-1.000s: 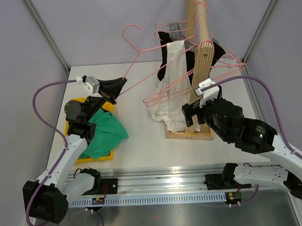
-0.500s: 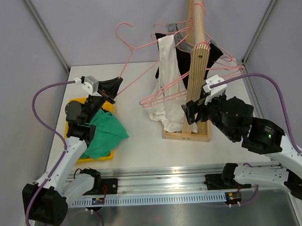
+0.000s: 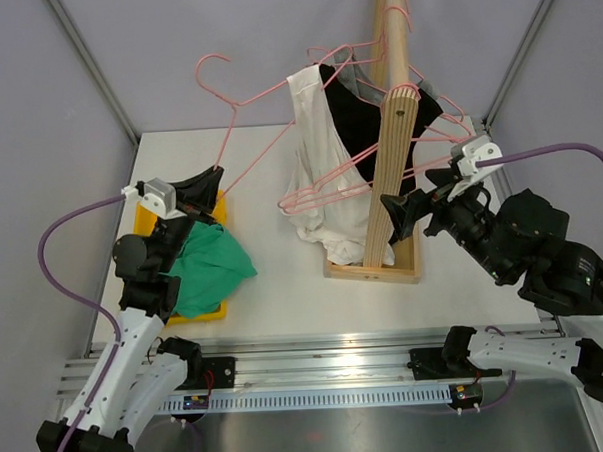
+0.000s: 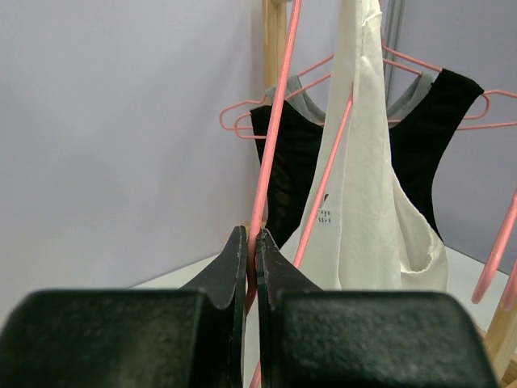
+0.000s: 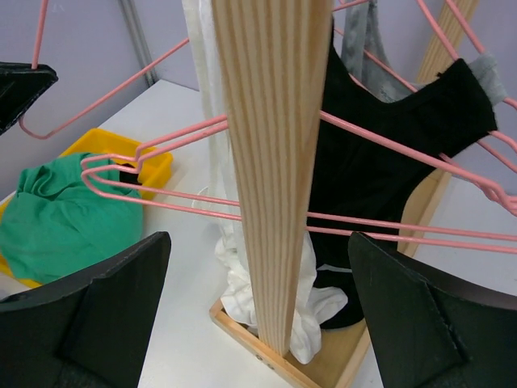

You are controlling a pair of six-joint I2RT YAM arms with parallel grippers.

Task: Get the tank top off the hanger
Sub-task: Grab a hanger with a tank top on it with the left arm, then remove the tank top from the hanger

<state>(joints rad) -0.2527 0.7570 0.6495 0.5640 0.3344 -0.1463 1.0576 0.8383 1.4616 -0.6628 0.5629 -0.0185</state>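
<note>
My left gripper [image 3: 215, 172] [image 4: 252, 239] is shut on the wire of a pink hanger [image 3: 261, 140] [image 4: 275, 121], whose hook points up and left. A white tank top [image 3: 319, 160] [image 4: 363, 162] hangs from that hanger's far end. Its lower part is bunched on the base of the wooden rack [image 3: 391, 162] [image 5: 271, 162]. My right gripper [image 3: 420, 193] [image 5: 258, 242] is open, with a finger on each side of the rack's post and touching nothing. A black tank top [image 3: 362, 128] [image 5: 380, 162] hangs on another pink hanger behind the post.
A yellow bin [image 3: 217, 208] [image 5: 153, 166] at the left holds a green cloth [image 3: 208, 270] [image 5: 56, 218]. Several more pink hangers [image 3: 330, 190] stick out of the rack toward the left and right. Grey walls close the table at the back and sides.
My left gripper has drawn the hanger left, and the white tank top has shifted with it. My right arm has risen beside the rack.
</note>
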